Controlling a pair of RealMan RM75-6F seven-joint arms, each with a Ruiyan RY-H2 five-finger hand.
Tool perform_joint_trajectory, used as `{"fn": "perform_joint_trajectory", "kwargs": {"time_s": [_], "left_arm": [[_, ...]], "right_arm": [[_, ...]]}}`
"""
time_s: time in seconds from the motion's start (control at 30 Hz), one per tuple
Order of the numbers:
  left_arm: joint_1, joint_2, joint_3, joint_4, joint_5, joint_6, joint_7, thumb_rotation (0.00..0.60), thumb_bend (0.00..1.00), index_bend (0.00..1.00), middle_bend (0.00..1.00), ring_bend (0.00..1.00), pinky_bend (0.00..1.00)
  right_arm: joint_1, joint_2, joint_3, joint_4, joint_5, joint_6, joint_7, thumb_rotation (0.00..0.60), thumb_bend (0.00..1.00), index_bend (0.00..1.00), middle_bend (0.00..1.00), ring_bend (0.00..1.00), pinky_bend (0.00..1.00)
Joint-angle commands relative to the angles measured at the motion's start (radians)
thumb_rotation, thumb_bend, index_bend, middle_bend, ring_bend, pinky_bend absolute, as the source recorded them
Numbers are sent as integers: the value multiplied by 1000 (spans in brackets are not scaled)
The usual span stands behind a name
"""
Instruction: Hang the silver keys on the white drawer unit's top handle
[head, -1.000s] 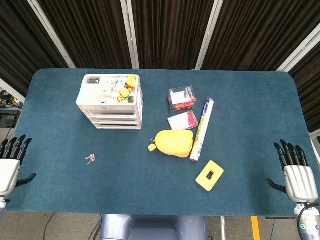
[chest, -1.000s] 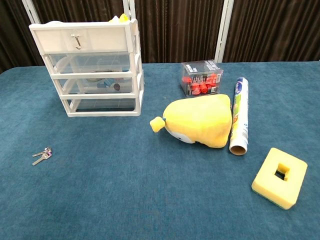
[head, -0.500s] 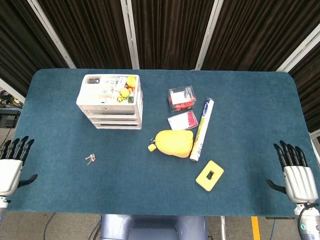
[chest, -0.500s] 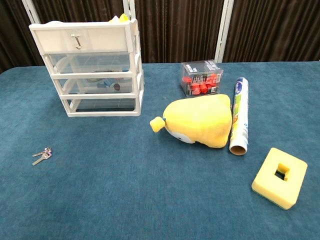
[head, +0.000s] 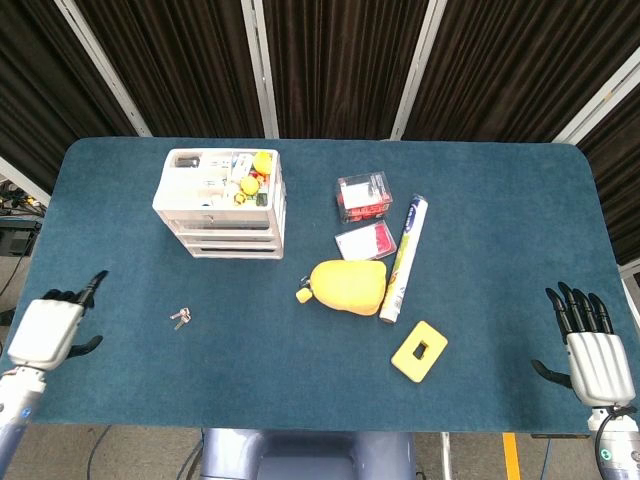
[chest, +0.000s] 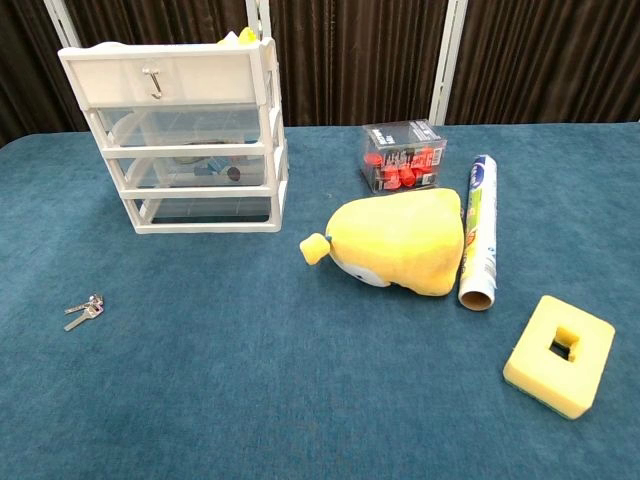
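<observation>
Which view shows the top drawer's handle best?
Chest view: it faces the white drawer unit front-on, so the small metal handle shows clearly on the top drawer. Head view looks down on the unit; the handle can't be made out there.

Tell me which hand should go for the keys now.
Left, probably. The left hand sits on the same side as the silver keys and the white drawer unit; the right hand is across the table, beyond the yellow plush.

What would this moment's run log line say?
keys: on table, untouched | left hand: empty, nearest keys | right hand: open, idle | top handle: bare
</observation>
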Motion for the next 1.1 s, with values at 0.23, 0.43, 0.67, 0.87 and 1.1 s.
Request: {"fn": "perform_joint_trajectory", "kwargs": {"time_s": [0.23, 0.43, 0.67, 0.87, 1.1], "left_arm": [[-195, -48, -40, -15, -161, -298, 125, 600, 326, 410, 900, 819, 688], [-250, -109, -42, 39, -241, -365, 169, 600, 331, 428, 909, 826, 698], [-287, -187, -33, 112, -286, -377, 202, 600, 319, 429, 909, 826, 698], [-324, -226, -30, 155, -278, -386, 209, 600, 318, 454, 906, 826, 698], [-368, -241, -19, 185, -231, -417, 182, 600, 316, 468, 898, 819, 698]], "right_arm": [[5, 0, 6, 7, 15, -14, 21, 600, 3, 0, 0, 0, 0], [7, 1, 7, 9, 23, -21, 30, 600, 3, 0, 0, 0, 0], [4, 2, 9, 8, 28, -18, 33, 600, 3, 0, 0, 0, 0], [3, 1, 9, 7, 29, -17, 30, 600, 3, 0, 0, 0, 0], [1, 0, 10, 5, 33, -15, 27, 600, 3, 0, 0, 0, 0]]}}
